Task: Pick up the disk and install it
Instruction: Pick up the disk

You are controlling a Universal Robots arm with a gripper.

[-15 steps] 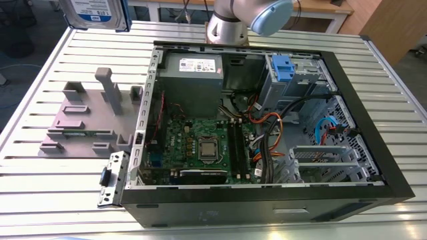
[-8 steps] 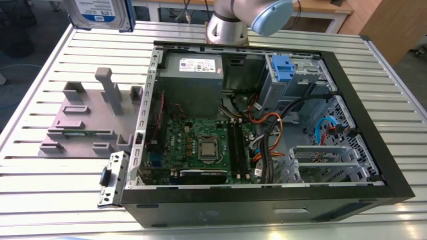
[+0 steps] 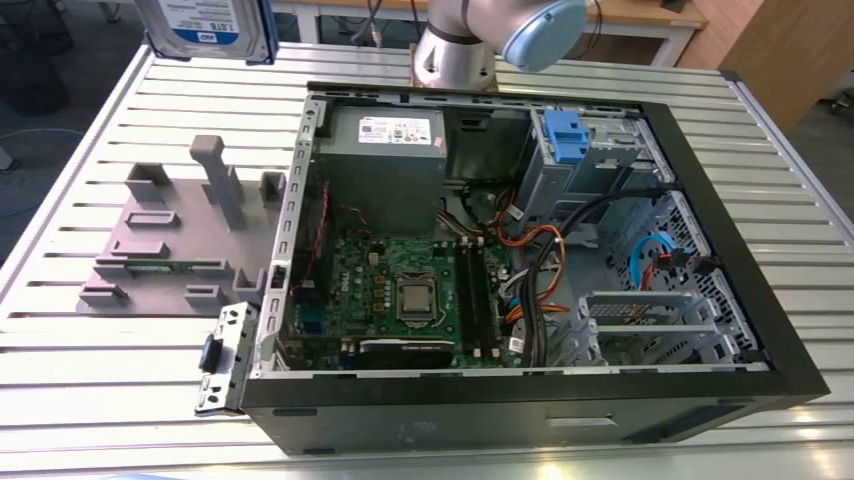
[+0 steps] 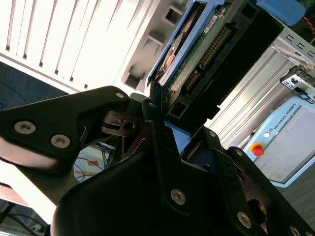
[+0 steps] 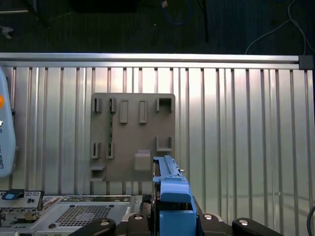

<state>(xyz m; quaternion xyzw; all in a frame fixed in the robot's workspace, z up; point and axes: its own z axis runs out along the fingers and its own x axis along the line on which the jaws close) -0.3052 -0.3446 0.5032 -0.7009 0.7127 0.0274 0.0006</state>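
Gripper [image 5: 172, 220] is clamping the disk [image 3: 207, 25] by one edge above the table [image 3: 80, 335]; such a narrow hold is probably risking slippage or striking the computer case [image 3: 534, 412].

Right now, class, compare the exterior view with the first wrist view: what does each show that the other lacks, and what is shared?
Exterior view: the inside of the case, with the motherboard, the power supply and the blue latch in the drive bay, plus the label face of the disk. First wrist view: the teach pendant, and the disk's blue bracket edge-on. Shared: the disk, the grey fixture tray and the slatted table.
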